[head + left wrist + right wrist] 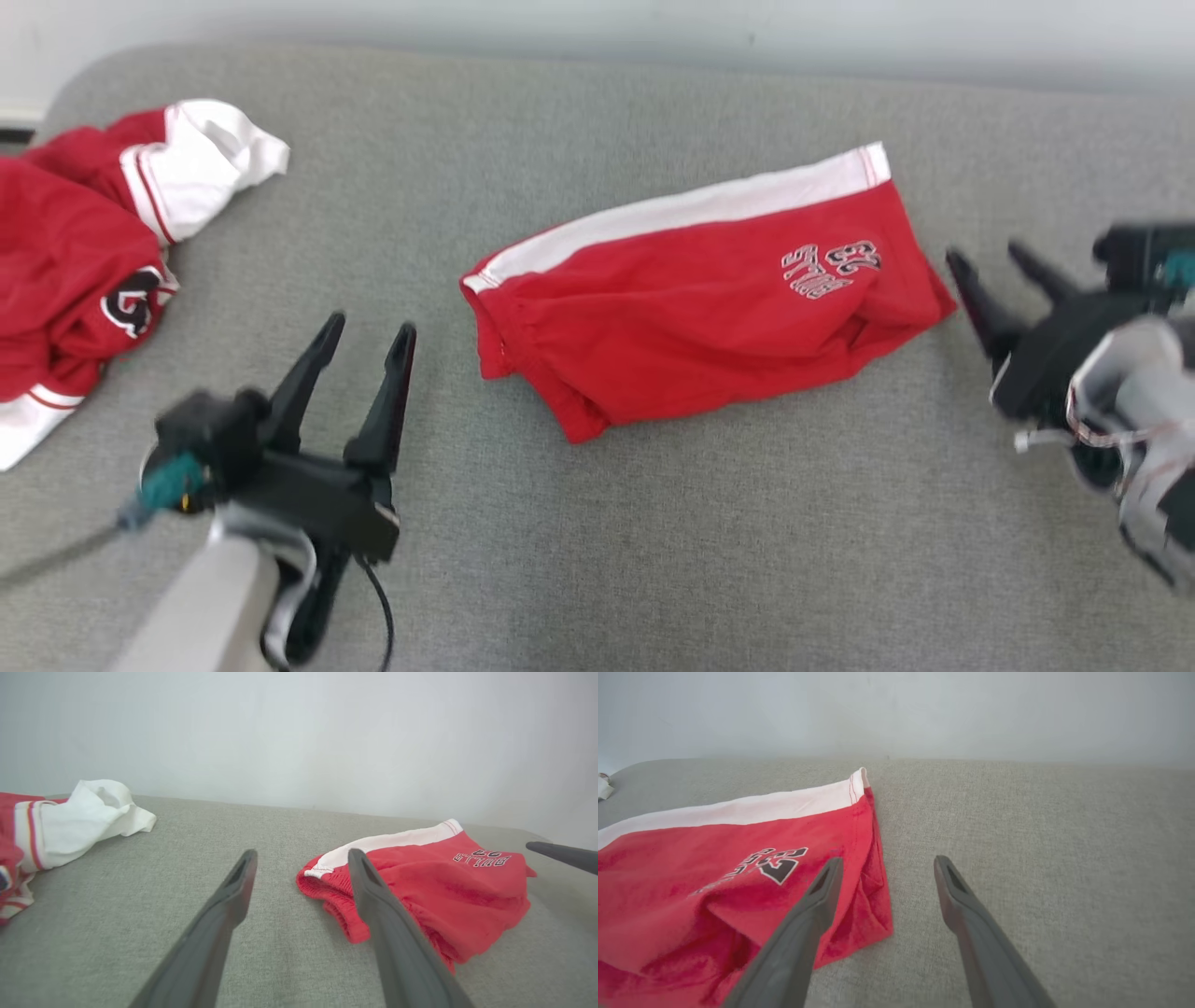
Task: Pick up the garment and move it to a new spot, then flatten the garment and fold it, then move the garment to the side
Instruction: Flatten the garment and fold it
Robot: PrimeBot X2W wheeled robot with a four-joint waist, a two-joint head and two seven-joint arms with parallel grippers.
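As left tool (372, 324) and right tool (982, 250) hang spread and empty, red shorts (709, 299) lie between them. Crumpled jersey (75, 261) lies far left.

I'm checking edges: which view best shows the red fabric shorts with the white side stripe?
The head view: the red shorts lie whole, from above, every edge visible. The left wrist view has a dark finger crossing their waistband end; the right wrist view crops that end off.
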